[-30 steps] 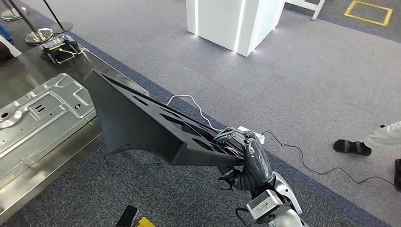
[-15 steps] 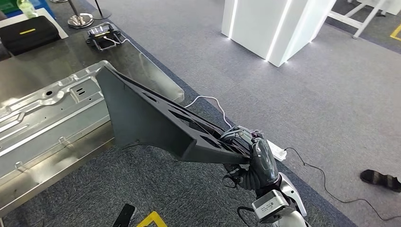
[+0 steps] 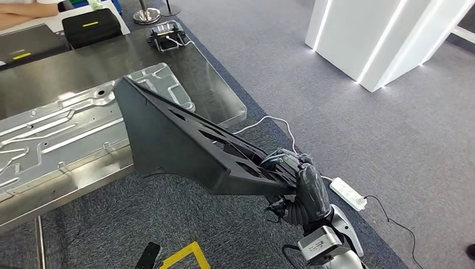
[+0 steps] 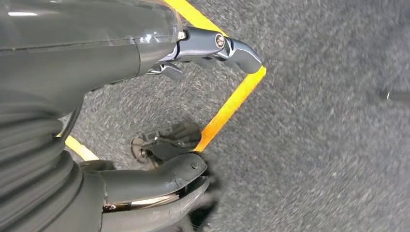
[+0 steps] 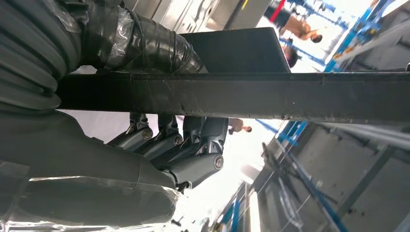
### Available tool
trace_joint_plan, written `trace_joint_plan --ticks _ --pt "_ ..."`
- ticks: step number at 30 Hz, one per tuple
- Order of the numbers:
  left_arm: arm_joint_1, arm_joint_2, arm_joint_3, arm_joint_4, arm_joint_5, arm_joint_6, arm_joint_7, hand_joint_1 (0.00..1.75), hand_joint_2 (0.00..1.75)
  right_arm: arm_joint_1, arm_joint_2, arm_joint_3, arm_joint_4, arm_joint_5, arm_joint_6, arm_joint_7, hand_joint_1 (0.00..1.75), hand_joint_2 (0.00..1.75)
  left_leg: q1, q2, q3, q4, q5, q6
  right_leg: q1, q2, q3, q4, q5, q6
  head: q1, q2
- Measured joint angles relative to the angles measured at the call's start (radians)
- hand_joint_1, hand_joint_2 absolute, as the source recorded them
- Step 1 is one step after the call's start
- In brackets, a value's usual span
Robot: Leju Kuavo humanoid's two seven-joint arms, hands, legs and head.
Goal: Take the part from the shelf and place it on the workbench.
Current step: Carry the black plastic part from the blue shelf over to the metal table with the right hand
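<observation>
A large dark grey part, long and wedge-shaped with cut-outs along its rib, is held up in the air by my right hand, which grips its narrow end. Its wide end reaches over the near edge of the steel workbench, above a stamped silver metal panel lying there. The right wrist view has the part's dark bar crossing the picture with my right hand's fingers wrapped around it. My left hand hangs over grey carpet, fingers apart, holding nothing.
A white power strip and its cables lie on the carpet right of my arm. A white lit pillar stands at the back right. A black case and a small black device sit at the bench's far end. Yellow floor tape lies below.
The camera has turned toward the workbench, so the bench and its metal panel now lie further right and fuller in the picture. My right hand still holds the part the same way.
</observation>
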Motion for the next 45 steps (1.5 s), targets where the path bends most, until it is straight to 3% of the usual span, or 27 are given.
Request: trace_joint_plan --ticks 2,3,6,8,10,11,12,13,14,16,17,19,21,23,25,27,28,29,31,33,36,38,40,42,43,44,45 --pt "-0.002 0.000 0.002 0.000 0.006 0.001 -0.008 0.00 1.75 0.000 0.000 0.000 0.000 0.001 0.000 0.000 1.75 1.75 -0.005 0.031 0.055 -0.101 0.032 0.009 0.004 -0.020 0.005 0.006 -0.010 0.011 0.000 0.000" --pt "-0.002 0.000 0.003 0.000 0.010 0.001 -0.013 0.00 1.75 0.000 0.000 0.000 -0.001 0.001 -0.001 0.000 1.75 1.75 -0.009 0.035 0.061 -0.116 0.031 0.015 0.007 -0.028 0.008 0.007 -0.014 0.017 0.000 0.000" --pt "0.002 0.000 0.009 0.000 0.017 0.002 -0.026 0.00 1.75 -0.001 0.000 -0.001 -0.002 0.002 -0.002 0.000 1.75 1.75 -0.009 0.005 0.063 -0.120 0.032 0.035 0.007 -0.040 0.016 0.008 -0.023 0.033 0.000 0.000" --pt "0.001 0.000 0.011 0.000 0.016 0.001 -0.033 0.00 1.75 0.000 0.000 -0.002 -0.005 0.002 -0.002 0.000 1.75 1.75 -0.004 -0.017 0.067 -0.127 0.037 0.048 0.001 0.005 -0.004 0.062 -0.062 0.041 0.001 0.000" --pt "-0.002 0.000 0.012 0.000 0.017 -0.002 -0.038 0.00 1.75 0.003 -0.001 -0.006 -0.006 0.002 -0.003 -0.001 1.75 1.75 -0.004 -0.038 0.067 -0.128 0.037 0.055 -0.002 0.059 -0.068 0.192 -0.126 0.043 0.002 0.000" --pt "-0.002 0.000 0.013 0.000 0.017 -0.004 -0.040 0.00 1.75 0.006 -0.002 -0.007 -0.006 0.002 -0.003 0.000 1.75 1.75 -0.004 -0.051 0.067 -0.127 0.036 0.056 -0.001 0.071 -0.104 0.256 -0.147 0.044 0.002 0.000" --pt "-0.001 0.000 0.014 0.000 0.017 -0.005 -0.041 0.00 1.75 0.008 -0.003 -0.008 -0.006 0.002 -0.003 0.000 1.75 1.75 -0.005 -0.065 0.067 -0.127 0.036 0.056 -0.001 0.075 -0.127 0.292 -0.150 0.043 0.002 0.000" --pt "0.000 0.000 0.016 0.000 0.017 -0.005 -0.041 0.00 1.75 0.010 -0.004 -0.009 -0.006 0.002 -0.003 0.000 1.75 1.75 -0.006 -0.080 0.068 -0.126 0.035 0.056 -0.001 0.078 -0.132 0.287 -0.129 0.041 0.002 0.000" --pt "0.001 0.000 0.017 0.000 0.017 -0.005 -0.042 0.00 1.75 0.010 -0.005 -0.009 -0.006 0.002 -0.003 0.000 1.75 1.75 -0.006 -0.096 0.070 -0.125 0.035 0.055 0.000 0.083 -0.118 0.243 -0.091 0.038 0.002 0.000" --pt "0.001 -0.001 0.019 0.000 0.017 -0.005 -0.043 0.00 1.75 0.010 -0.005 -0.011 -0.006 0.002 -0.003 0.000 1.75 1.75 -0.007 -0.124 0.072 -0.123 0.033 0.051 -0.002 0.125 -0.063 0.102 -0.012 0.028 0.002 0.000" --pt "0.000 -0.002 0.020 0.000 0.017 -0.005 -0.043 0.00 1.75 0.010 -0.005 -0.012 -0.006 0.002 -0.004 0.000 1.75 1.75 -0.007 -0.136 0.070 -0.121 0.032 0.048 -0.003 0.148 -0.042 0.051 0.008 0.025 0.002 0.000" --pt "0.001 -0.004 0.021 0.000 0.017 -0.006 -0.043 0.00 1.75 0.010 -0.006 -0.013 -0.006 0.003 -0.005 0.000 1.75 1.75 -0.003 -0.157 0.064 -0.122 0.034 0.036 -0.002 0.169 -0.029 0.016 0.010 0.021 0.002 0.000" --pt "0.005 -0.002 0.022 0.000 0.016 -0.008 -0.043 0.00 1.75 0.010 -0.007 -0.014 -0.008 0.005 -0.007 0.000 1.75 1.75 0.000 -0.172 0.059 -0.124 0.035 0.023 -0.002 0.144 -0.022 0.006 0.013 0.015 0.002 0.000" --pt "0.006 -0.001 0.023 0.000 0.016 -0.011 -0.045 0.00 1.75 0.011 -0.008 -0.015 -0.012 0.006 -0.010 0.000 1.75 1.75 -0.005 -0.130 0.040 -0.085 0.009 0.014 -0.007 0.114 -0.009 -0.010 0.016 0.005 0.000 0.000" --pt "0.004 -0.001 0.023 0.000 0.016 -0.015 -0.047 0.00 1.75 0.014 -0.008 -0.017 -0.014 0.008 -0.014 0.000 1.75 1.75 -0.006 -0.061 -0.017 0.032 -0.051 0.009 -0.006 0.082 -0.002 -0.016 0.015 -0.003 -0.003 0.000" --pt "0.004 -0.001 0.023 0.000 0.016 -0.016 -0.049 0.00 1.75 0.018 -0.008 -0.020 -0.014 0.011 -0.015 0.001 1.75 1.75 -0.003 -0.034 -0.073 0.142 -0.089 0.002 -0.003 0.050 -0.001 -0.015 0.011 -0.005 -0.003 0.000" --pt "0.005 -0.001 0.023 0.000 0.016 -0.016 -0.049 0.00 1.75 0.020 -0.008 -0.021 -0.014 0.013 -0.015 0.001 1.75 1.75 -0.001 -0.030 -0.078 0.150 -0.081 0.000 -0.002 0.036 0.000 -0.013 0.009 -0.003 -0.003 0.000" --pt "0.007 -0.001 0.023 0.000 0.016 -0.016 -0.049 0.00 1.75 0.021 -0.008 -0.022 -0.014 0.014 -0.015 0.001 1.75 1.75 0.000 -0.025 -0.059 0.116 -0.055 0.000 -0.003 0.022 0.002 -0.012 0.006 -0.001 -0.003 0.000" --pt "0.006 0.000 0.023 0.000 0.015 -0.016 -0.050 0.00 1.75 0.021 -0.008 -0.022 -0.014 0.016 -0.015 0.001 1.75 1.75 -0.003 0.007 0.016 -0.022 0.008 0.003 -0.001 -0.001 0.009 -0.007 -0.003 0.007 -0.003 0.000" --pt "0.005 0.000 0.023 0.000 0.015 -0.015 -0.052 0.00 1.75 0.022 -0.008 -0.023 -0.014 0.017 -0.015 0.001 1.75 1.75 -0.008 0.031 0.063 -0.112 0.033 0.015 0.004 -0.019 0.013 -0.002 -0.012 0.017 -0.002 0.000" --pt "0.008 0.001 0.024 0.000 0.013 -0.013 -0.054 0.00 1.75 0.022 -0.008 -0.024 -0.015 0.017 -0.016 0.001 1.75 1.75 -0.010 0.009 0.065 -0.124 0.034 0.034 0.007 -0.037 0.020 -0.003 -0.017 0.029 -0.002 0.000" --pt "0.008 0.001 0.024 0.000 0.011 -0.008 -0.055 0.00 1.75 0.022 -0.008 -0.025 -0.017 0.019 -0.016 0.002 1.75 1.75 -0.007 -0.012 0.068 -0.131 0.038 0.046 0.001 0.001 0.009 0.031 -0.045 0.039 -0.001 0.000" --pt "0.005 0.000 0.024 0.000 0.007 -0.005 -0.056 0.00 1.75 0.025 -0.008 -0.027 -0.019 0.020 -0.017 0.002 1.75 1.75 -0.005 -0.031 0.069 -0.134 0.040 0.055 -0.003 0.056 -0.043 0.141 -0.105 0.044 -0.001 0.000" --pt "0.004 0.000 0.024 0.000 0.004 -0.003 -0.055 0.00 1.75 0.030 -0.008 -0.031 -0.020 0.016 -0.017 0.003 1.75 1.75 -0.008 -0.049 0.068 -0.133 0.040 0.059 -0.003 0.074 -0.110 0.264 -0.146 0.044 -0.001 0.000" --pt "0.005 0.000 0.024 0.000 0.002 -0.001 -0.055 0.00 1.75 0.033 -0.008 -0.033 -0.020 0.011 -0.017 0.005 1.75 1.75 -0.009 -0.058 0.069 -0.131 0.039 0.061 -0.003 0.076 -0.127 0.285 -0.139 0.043 -0.001 0.000" --pt "0.006 0.000 0.024 0.000 0.000 0.001 -0.055 0.00 1.75 0.036 -0.008 -0.035 -0.020 0.005 -0.017 0.007 1.75 1.75 -0.010 -0.067 0.069 -0.129 0.038 0.061 -0.003 0.077 -0.124 0.266 -0.113 0.040 -0.001 0.000" --pt "0.006 0.000 0.024 0.000 -0.002 0.003 -0.055 0.00 1.75 0.037 -0.008 -0.037 -0.020 -0.001 -0.017 0.009 1.75 1.75 -0.011 -0.075 0.071 -0.128 0.037 0.061 -0.002 0.078 -0.104 0.210 -0.072 0.035 -0.001 0.000"
